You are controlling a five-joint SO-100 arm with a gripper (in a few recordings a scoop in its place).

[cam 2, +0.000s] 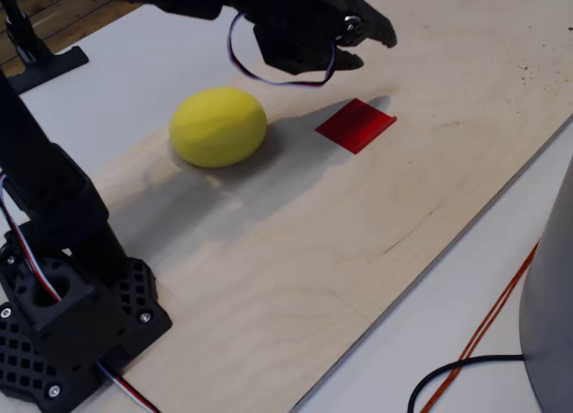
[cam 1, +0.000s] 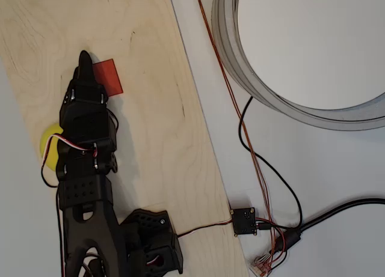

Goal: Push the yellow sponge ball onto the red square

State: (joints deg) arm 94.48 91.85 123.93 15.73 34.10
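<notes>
Hovering above the plywood board (cam 2: 376, 234), the black gripper (cam 2: 372, 38) has its jaws part open, grasping nothing.

Its tip hangs above the board's far part in the fixed view, with the red square (cam 2: 356, 124) flat on the board just beside it. The yellow sponge ball (cam 2: 218, 126) rests left of the square, apart from it. No readable writing shows on the arm, the cables (cam 1: 264, 169) or the small black board (cam 1: 243, 222).

Yellow sponge ball (cam 2: 218, 126) was plain bright yellow; red square (cam 2: 355, 124) was plain red-orange. Arm and gripper (cam 2: 367, 38) were black, on a pale wood-grain board (cam 2: 358, 243). Cables (cam 1: 264, 169) were black and orange.
</notes>
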